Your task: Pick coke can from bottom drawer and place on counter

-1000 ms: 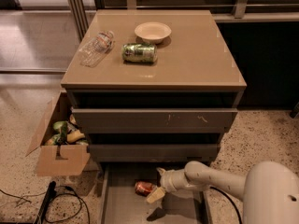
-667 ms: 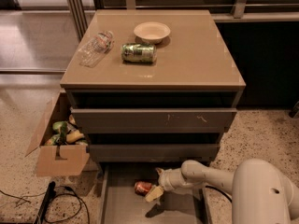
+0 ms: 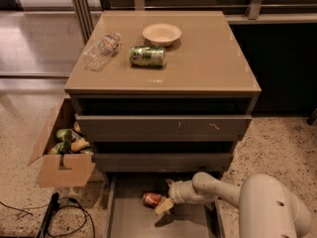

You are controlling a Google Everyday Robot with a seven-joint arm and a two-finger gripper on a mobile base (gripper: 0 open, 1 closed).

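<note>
Speckled terrazzo floor [image 3: 277, 143] surrounds a squat grey-brown drawer cabinet [image 3: 163, 160]; its glossy tan-brown square counter [image 3: 208, 68] carries three things towards the back left: a clear crumpled plastic bottle [image 3: 101, 50] lying on its side, a green metal drink can [image 3: 147, 56] also on its side just right of it, and a shallow pale round bowl [image 3: 162, 33] behind the can; the two upper drawers [image 3: 163, 127] with scuffed fronts stand a little way out; below them the wide, shallow grey-brown bottom drawer [image 3: 133, 222] is pulled well out; the small red-orange metal coke can [image 3: 152, 199] lies on its side on the drawer's flat floor, near the back; the robot's white arm [image 3: 218, 190] reaches in low from the lower right, and its claw [image 3: 164, 203] sits right against the can's right end; whether it is spread or closed on the can I cannot tell; left of the cabinet an open brown cardboard box [image 3: 64, 170] holds a jumble of greenish and pale items, and a black cable [image 3: 64, 214] trails over the floor in front of it.
</note>
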